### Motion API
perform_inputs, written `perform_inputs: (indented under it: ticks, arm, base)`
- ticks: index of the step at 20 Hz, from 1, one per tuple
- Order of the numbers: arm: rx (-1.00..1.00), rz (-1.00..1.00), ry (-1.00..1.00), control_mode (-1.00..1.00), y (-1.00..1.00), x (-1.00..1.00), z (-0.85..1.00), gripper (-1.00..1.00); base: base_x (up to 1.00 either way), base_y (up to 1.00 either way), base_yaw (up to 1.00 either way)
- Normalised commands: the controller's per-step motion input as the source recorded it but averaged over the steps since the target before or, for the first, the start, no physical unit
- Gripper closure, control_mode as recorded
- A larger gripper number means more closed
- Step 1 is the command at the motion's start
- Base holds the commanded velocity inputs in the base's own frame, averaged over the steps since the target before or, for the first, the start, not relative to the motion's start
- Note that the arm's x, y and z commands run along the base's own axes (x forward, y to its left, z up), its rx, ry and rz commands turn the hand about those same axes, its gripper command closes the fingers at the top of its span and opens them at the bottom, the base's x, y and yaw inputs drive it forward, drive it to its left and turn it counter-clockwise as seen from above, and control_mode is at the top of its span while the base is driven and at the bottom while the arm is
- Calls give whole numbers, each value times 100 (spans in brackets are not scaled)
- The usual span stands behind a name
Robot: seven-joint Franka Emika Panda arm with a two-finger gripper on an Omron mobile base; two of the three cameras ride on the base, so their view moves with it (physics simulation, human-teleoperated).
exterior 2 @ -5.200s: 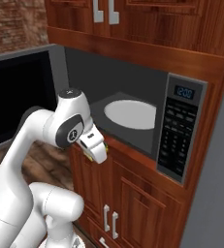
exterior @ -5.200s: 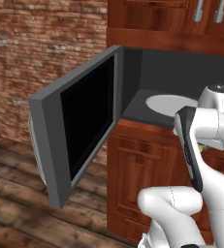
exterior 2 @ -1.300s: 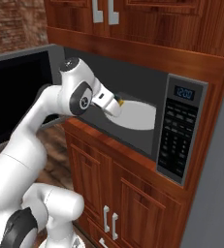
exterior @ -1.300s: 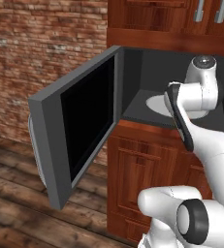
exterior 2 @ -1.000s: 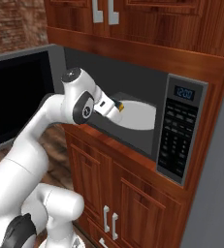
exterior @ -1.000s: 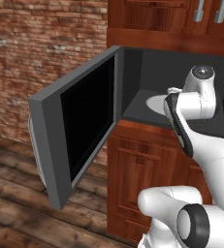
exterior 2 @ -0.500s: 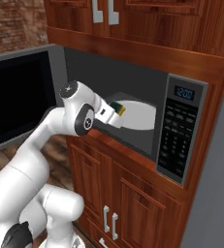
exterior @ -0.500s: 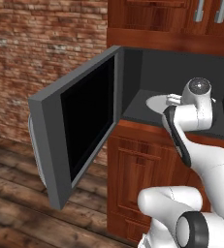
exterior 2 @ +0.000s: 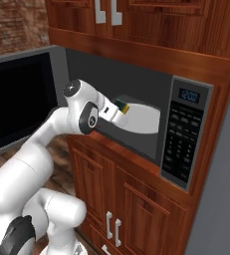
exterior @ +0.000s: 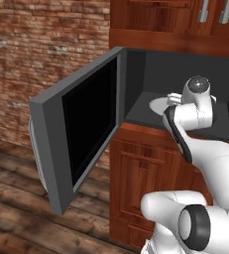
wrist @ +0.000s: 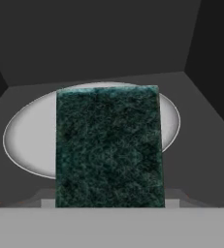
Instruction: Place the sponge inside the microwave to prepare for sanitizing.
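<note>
Microwave (exterior 2: 186,134): set into a wall of reddish wood cabinets, with drawers below and cupboard doors above; its cavity is dark grey.
Door (exterior: 81,134): swung wide open to the left, its black glass pane framed in grey, seen side-on in the left base view.
Keypad panel (exterior 2: 181,142): black, on the right of the cavity opening, with a small lit display at its top.
Turntable (wrist: 21,140): pale and round, lying flat on the cavity floor; its near and middle parts are hidden behind the sponge in the hand view.
Sponge (wrist: 108,145): dark green scouring face is turned toward the hand camera; a yellow edge is seen in the right base view (exterior 2: 121,106). It is held inside the cavity mouth, above the near side of the turntable; whether it touches the turntable cannot be told.
Claw (exterior 2: 117,110): closed on the sponge, reached in through the open front of the microwave; its fingertips show on either side of the sponge in the hand view.
Arm (exterior: 193,111): white, bent at the elbow, with the wrist at the lip of the cavity.
Cabinets (exterior 2: 111,194): reddish wood with metal handles.
Wall (exterior: 41,49): red brick, left of the cabinets.
Floor (exterior: 17,218): dark wooden planks.
</note>
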Motion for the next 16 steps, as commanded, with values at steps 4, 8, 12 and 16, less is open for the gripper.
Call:
perform_inputs:
  ticks: [4, 8, 12, 16]
  arm:
    - [0, 0, 0, -100, 0, 23, 0, 100]
    - [0, 0, 4, -100, -19, 37, 0, 100]
    - [0, 0, 6, -100, -25, 43, -4, 100]
    - [0, 0, 3, -100, -13, 38, -22, 100]
  base:
    - [0, 0, 0]
    - [0, 0, 0]
    - [0, 0, 0]
    - [0, 0, 0]
